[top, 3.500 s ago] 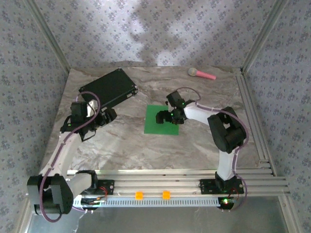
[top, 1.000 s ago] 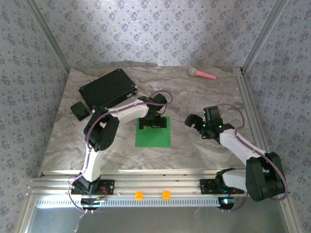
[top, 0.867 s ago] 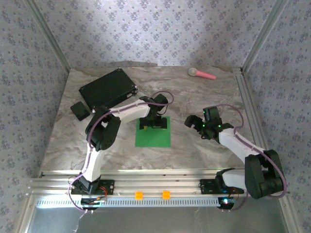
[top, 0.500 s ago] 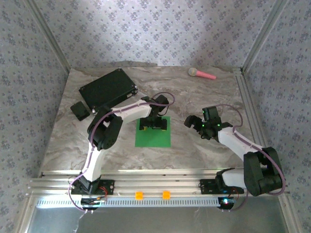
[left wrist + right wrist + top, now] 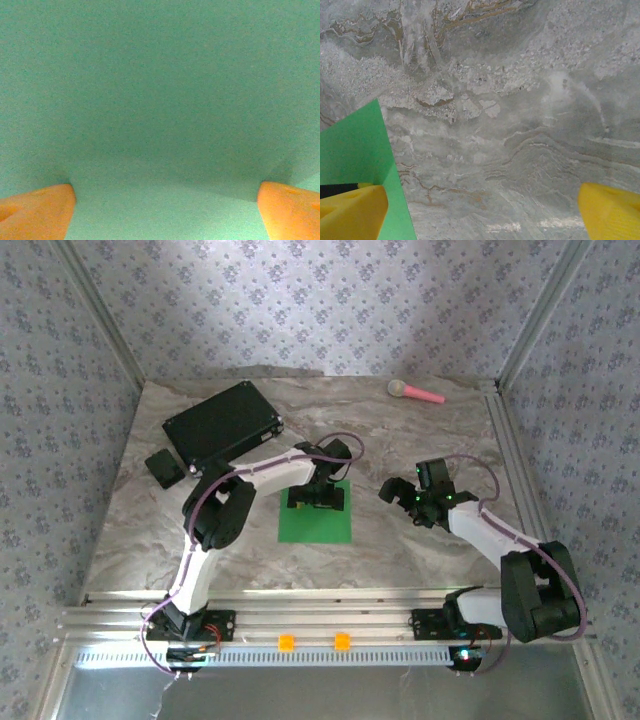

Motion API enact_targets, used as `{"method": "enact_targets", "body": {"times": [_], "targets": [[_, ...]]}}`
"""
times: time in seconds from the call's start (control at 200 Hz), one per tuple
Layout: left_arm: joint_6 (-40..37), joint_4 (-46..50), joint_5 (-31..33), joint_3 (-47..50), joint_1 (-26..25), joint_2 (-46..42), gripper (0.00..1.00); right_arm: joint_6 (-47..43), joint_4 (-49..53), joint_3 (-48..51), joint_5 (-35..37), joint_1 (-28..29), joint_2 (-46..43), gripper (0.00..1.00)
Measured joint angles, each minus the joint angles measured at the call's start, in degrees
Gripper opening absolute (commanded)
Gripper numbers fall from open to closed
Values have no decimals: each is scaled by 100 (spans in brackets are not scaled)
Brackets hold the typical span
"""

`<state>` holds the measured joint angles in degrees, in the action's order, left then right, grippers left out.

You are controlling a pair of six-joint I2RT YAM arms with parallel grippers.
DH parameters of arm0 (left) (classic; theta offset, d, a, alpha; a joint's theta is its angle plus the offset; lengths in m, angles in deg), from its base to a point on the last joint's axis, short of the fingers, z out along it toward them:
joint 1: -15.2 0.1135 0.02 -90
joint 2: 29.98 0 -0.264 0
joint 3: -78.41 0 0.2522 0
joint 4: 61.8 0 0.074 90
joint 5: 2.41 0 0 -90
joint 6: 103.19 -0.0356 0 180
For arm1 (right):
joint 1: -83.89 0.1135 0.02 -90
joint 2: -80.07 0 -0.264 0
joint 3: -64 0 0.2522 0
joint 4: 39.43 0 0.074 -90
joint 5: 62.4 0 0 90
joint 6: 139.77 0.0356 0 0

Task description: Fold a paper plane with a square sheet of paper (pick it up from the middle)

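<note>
The square sheet of paper lies flat on the marble table, bright green and uncreased. My left gripper hovers low over its far half, open; in the left wrist view green paper spans the frame between the orange fingertips, and the left gripper holds nothing. My right gripper hangs open over bare marble to the right of the sheet. In the right wrist view the paper's corner shows at the left by a yellow fingertip, and the right gripper is empty.
A black rectangular case lies at the back left, with a small black block beside it. A pink-handled microphone-like toy rests at the back right. Aluminium rails run along the right edge and the front.
The right gripper left the paper and drew back to the right. The left arm swung in from the left onto the sheet. The sheet now lies further left and nearer.
</note>
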<state>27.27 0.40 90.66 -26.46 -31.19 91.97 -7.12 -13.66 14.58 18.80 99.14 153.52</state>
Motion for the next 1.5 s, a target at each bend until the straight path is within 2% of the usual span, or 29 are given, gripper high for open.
{"method": "enact_targets", "body": {"times": [0.905, 1.134, 1.269, 1.374, 1.499], "targets": [[7, -249, 22, 249, -2, -149, 87, 48, -22, 0, 0, 4, 13, 99], [-7, -369, 79, 369, -2, -238, 71, 68, -24, -4, 0, 15, 22, 99], [-7, -409, 85, 369, -2, -251, 56, 76, -22, -33, 0, 15, 22, 99], [13, -540, 81, 396, -9, -280, 54, 90, -15, -90, 0, 15, 22, 99], [26, -859, 48, 586, -13, -426, 46, 111, -17, -168, -59, -15, 22, 99]]}}
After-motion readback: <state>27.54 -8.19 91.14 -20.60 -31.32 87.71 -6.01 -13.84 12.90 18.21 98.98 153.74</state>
